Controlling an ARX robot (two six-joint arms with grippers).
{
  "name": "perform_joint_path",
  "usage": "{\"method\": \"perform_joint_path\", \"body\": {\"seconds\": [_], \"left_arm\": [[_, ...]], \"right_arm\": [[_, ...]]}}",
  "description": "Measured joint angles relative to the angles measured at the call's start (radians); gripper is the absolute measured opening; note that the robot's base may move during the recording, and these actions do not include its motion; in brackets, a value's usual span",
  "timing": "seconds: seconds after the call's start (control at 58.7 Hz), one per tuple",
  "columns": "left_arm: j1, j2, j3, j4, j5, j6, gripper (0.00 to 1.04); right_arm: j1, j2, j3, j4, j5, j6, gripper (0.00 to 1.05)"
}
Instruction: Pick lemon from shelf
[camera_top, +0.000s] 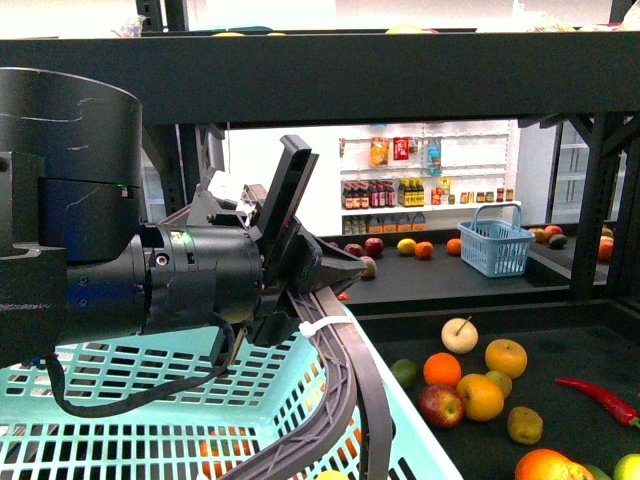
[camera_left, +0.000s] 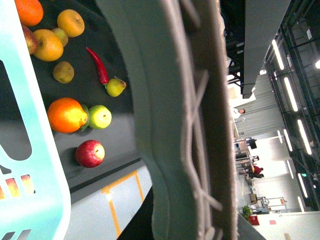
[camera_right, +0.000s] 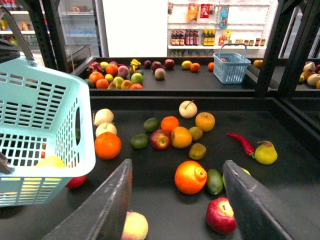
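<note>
Teal plastic at the near left: a mesh basket (camera_top: 150, 400) hanging by its grey handle (camera_top: 345, 370), with the left end effector (camera_top: 300, 262) seemingly clamped round that handle. Cannot make out the fingers in the left wrist view, filled as it is by the handle up close. Inside the basket, a yellow fruit (camera_right: 50, 161) behind the mesh; too hidden to name.

Further right, on the near tier of the black shelf (camera_right: 280, 130), a loose scatter of apples, pears, green fruit and a large orange (camera_right: 190, 176). On either side of that orange in the right wrist view, the right end effector (camera_right: 177, 167), spread wide and holding nothing, pointed out over the fruit.

Nothing on the near tier clearly a lemon. Likeliest candidate: a small yellow lemon (camera_top: 406, 245) on the far tier, just beside an orange-coloured fruit and left of the small blue basket (camera_top: 494, 243). At the far right of the near tier, a red chilli (camera_top: 600, 400), well clear of the reach.

Step in hand, by the look of it: lining up the reach, grasp not begun. Next move: a long stretch over the near fruit to the far tier, then closing gently on a round fruit liable to roll.
</note>
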Motion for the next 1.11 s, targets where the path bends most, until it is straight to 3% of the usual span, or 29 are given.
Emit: {"method": "perform_joint_path", "body": {"seconds": [0.051, 0.136, 0.256, 0.545, 0.647, 1.107], "left_arm": [[0.0, 0.0, 0.0, 0.001, -0.005, -0.002, 0.07], [-0.002, 0.023, -0.006, 0.131, -0.148, -0.077, 0.07], [0.036, 0.048, 0.017, 0.211, -0.349, -0.157, 0.07], [0.233, 0.153, 0.138, 0.302, -0.562, -0.302, 0.07], [0.304, 0.18, 0.166, 0.352, -0.587, -0.33, 0.07], [0.586, 0.241, 0.19, 0.577, -0.522, -0.432, 0.07]], "right_arm": [[0.0, 0.0, 0.0, 0.0, 0.0, 0.0, 0.88], [0.0, 0.0, 0.0, 0.0, 0.0, 0.0, 0.99], [0.0, 0.0, 0.0, 0.0, 0.001, 0.0, 0.97], [0.0, 0.0, 0.0, 0.0, -0.002, 0.0, 0.97], [0.0, 0.0, 0.0, 0.0, -0.002, 0.0, 0.97], [0.0, 0.0, 0.0, 0.0, -0.002, 0.0, 0.97]]}}
